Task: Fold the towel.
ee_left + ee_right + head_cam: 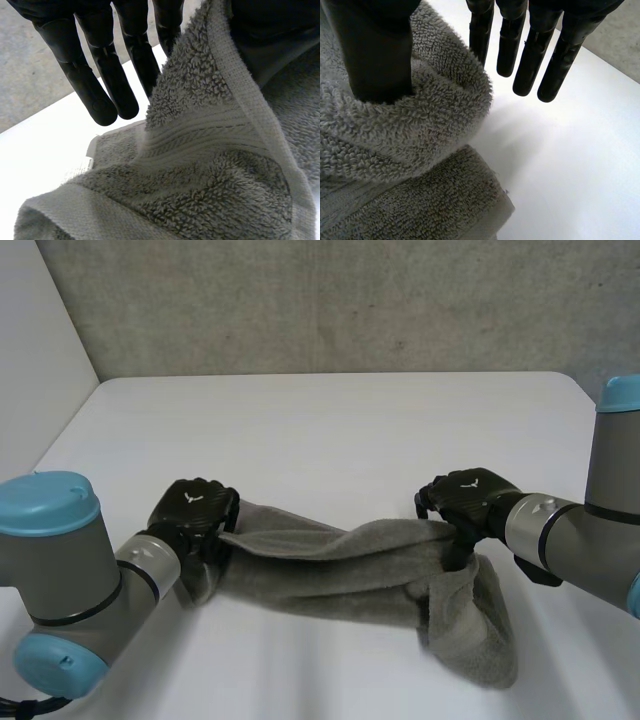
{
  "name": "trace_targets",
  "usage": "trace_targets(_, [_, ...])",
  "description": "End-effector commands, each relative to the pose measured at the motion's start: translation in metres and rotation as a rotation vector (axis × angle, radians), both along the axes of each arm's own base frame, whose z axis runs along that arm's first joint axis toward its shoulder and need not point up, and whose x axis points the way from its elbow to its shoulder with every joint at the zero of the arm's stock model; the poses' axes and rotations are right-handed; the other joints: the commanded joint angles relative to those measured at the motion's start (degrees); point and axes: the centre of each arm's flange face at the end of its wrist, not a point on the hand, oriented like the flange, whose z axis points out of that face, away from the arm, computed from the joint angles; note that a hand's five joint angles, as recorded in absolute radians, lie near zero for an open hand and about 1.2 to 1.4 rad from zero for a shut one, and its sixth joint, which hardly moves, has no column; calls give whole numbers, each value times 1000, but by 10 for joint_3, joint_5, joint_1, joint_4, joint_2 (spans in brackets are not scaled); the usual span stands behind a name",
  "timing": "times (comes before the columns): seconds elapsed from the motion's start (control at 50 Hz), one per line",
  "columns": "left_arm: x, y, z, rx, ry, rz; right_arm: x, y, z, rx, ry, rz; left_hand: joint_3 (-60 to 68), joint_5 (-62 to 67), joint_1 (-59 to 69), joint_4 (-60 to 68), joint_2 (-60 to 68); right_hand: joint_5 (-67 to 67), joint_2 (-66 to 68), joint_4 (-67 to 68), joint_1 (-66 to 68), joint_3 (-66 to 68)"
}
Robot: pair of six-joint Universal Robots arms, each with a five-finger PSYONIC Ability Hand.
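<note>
A grey terry towel [340,560] is strung between my two hands just above the white table [330,430], twisted in the middle. My left hand [195,508] holds its left end. In the left wrist view the towel's hemmed edge [210,165] runs up between the straight fingers [100,95] and the thumb, pinched there. My right hand [468,498] is at the towel's right end, from where a bunched fold hangs down to the table. In the right wrist view its fingers [540,55] are straight and clear of the cloth, while a thick roll of towel [420,130] hangs over the thumb [380,55].
Bare white tabletop stretches beyond the towel to a grey back wall [350,300]. A white side panel [40,350] stands at the far left. Both grey forearms lie low over the table's left and right sides.
</note>
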Motion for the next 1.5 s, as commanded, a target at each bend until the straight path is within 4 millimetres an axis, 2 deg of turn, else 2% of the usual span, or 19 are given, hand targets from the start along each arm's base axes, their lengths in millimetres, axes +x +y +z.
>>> trace_targets(0.02, [-1,4,2,19,27,-84,-3,-1,-4,30,10,-17,13,17,31,31,27,21,5,8,15,7])
trace_targets(0.08, [3,2,4,28,29,-111,-3,1,-7,51,16,-12,13,17,31,31,27,46,30,34,40,32])
trace_targets(0.2, [3,5,4,79,11,-170,0,7,-18,137,48,18,13,17,31,31,27,506,490,493,500,491])
trace_targets(0.34, [-5,-14,11,40,-26,-194,9,-17,7,-17,28,38,13,17,31,31,27,506,491,494,501,492])
trace_targets(0.42, [-15,-46,54,-115,-4,-181,25,-47,68,-413,-91,45,13,17,31,31,27,506,491,494,501,492])
trace_targets(0.44, [-20,-55,76,-184,27,-177,34,-39,109,-597,-188,54,13,17,31,31,27,506,491,494,501,492])
trace_targets(0.5, [-24,-63,102,-273,70,-165,40,-23,152,-770,-302,69,13,17,31,31,27,506,491,494,501,492])
trace_targets(0.54, [-23,-72,170,-498,225,-106,36,7,216,-1015,-485,61,13,17,31,31,27,506,491,494,501,492])
trace_targets(0.56, [-23,-73,170,-499,226,-106,36,7,216,-1016,-486,61,13,17,31,31,27,506,491,494,501,492])
trace_targets(0.6, [-13,-72,226,-637,422,-83,27,16,238,-1043,-532,20,13,17,31,31,27,506,491,494,501,492])
trace_targets(0.72, [3,-70,259,-669,593,-91,35,5,212,-832,-405,31,13,17,31,31,27,506,491,494,501,492])
trace_targets(0.84, [8,-67,243,-625,567,-82,41,-4,173,-688,-249,53,13,17,31,31,27,506,491,494,501,492])
trace_targets(0.94, [7,-62,198,-509,487,-137,42,-7,134,-576,-115,73,13,17,31,31,27,506,491,494,501,492])
trace_targets(1.04, [21,-49,115,-343,303,-168,45,1,74,-426,-11,126,13,17,31,31,27,506,491,494,501,492])
trace_targets(1.06, [21,-49,115,-343,303,-168,45,1,74,-426,-11,126,13,17,31,31,27,506,491,494,501,492])
trace_targets(1.1, [25,-37,71,-255,207,-184,48,6,33,-330,30,151,13,17,31,31,27,506,491,494,501,492])
trace_targets(1.2, [33,-19,16,-143,62,-196,49,16,-20,-196,86,180,13,17,31,31,27,506,491,494,501,492])
trace_targets(1.32, [45,-6,-5,-86,-39,-193,47,22,-33,-152,101,188,13,17,31,31,27,506,491,494,501,492])
trace_targets(1.5, [56,-5,5,-66,-60,-165,45,30,9,-207,11,207,13,17,31,31,27,-65,-81,-77,-71,-79])
